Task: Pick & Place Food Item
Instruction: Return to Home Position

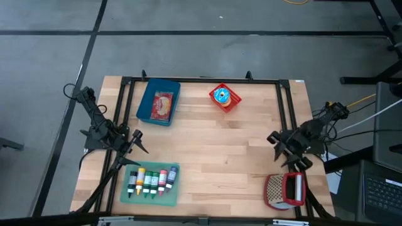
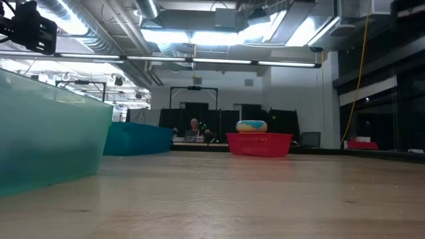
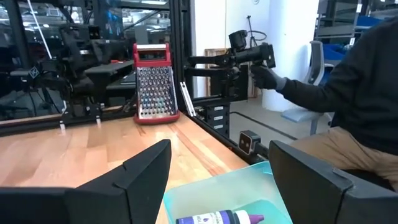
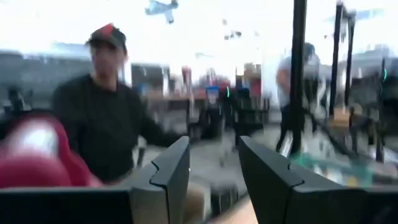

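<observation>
Pale wooden tabletop inside a black metal frame fills the overhead view, with grey floor around it. At the lower left of that frame sits a shallow green plastic bin. A row of small food colouring bottles lies side by side in it, their long axes running up and down the picture.

Your left gripper hangs just above the bin's top edge in the frame, nearer to it than any other tool. Its fingers are spread and grasp nothing. Its wrist camera looks out about level past them and shows, at the bottom of its view, a violet-capped bottle lying flat inside the bin, below the jaws and apart from them.

Your right gripper is moving at the right side of the table, well apart from the bin. Its fingers are also parted and empty, and it is just above a red-and-silver box grater.

Every bottle appears to be placed. Retreating should call for lifting the left gripper up and away from the bin without brushing its rim.
</observation>
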`<control>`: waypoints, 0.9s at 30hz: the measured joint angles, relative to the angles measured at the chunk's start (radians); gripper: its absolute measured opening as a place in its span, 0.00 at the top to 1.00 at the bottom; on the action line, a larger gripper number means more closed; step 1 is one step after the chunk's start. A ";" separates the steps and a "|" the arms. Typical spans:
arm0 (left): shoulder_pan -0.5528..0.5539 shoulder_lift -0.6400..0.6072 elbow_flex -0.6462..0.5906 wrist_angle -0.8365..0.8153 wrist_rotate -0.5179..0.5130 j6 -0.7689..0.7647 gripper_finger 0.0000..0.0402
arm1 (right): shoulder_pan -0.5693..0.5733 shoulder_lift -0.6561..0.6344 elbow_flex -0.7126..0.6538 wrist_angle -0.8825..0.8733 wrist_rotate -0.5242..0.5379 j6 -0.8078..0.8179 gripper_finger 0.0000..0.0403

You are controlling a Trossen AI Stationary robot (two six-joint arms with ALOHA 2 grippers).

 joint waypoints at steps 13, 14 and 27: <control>-0.018 0.015 0.000 -0.001 0.007 -0.053 0.34 | -0.002 0.000 0.154 -0.546 0.147 -0.046 0.65; -0.020 0.016 0.000 -0.001 0.007 -0.041 0.34 | -0.001 0.000 0.166 -0.545 0.132 -0.045 0.65; -0.019 0.024 0.000 0.002 -0.025 -0.113 0.34 | 0.000 0.019 0.042 -0.391 0.127 -0.078 0.65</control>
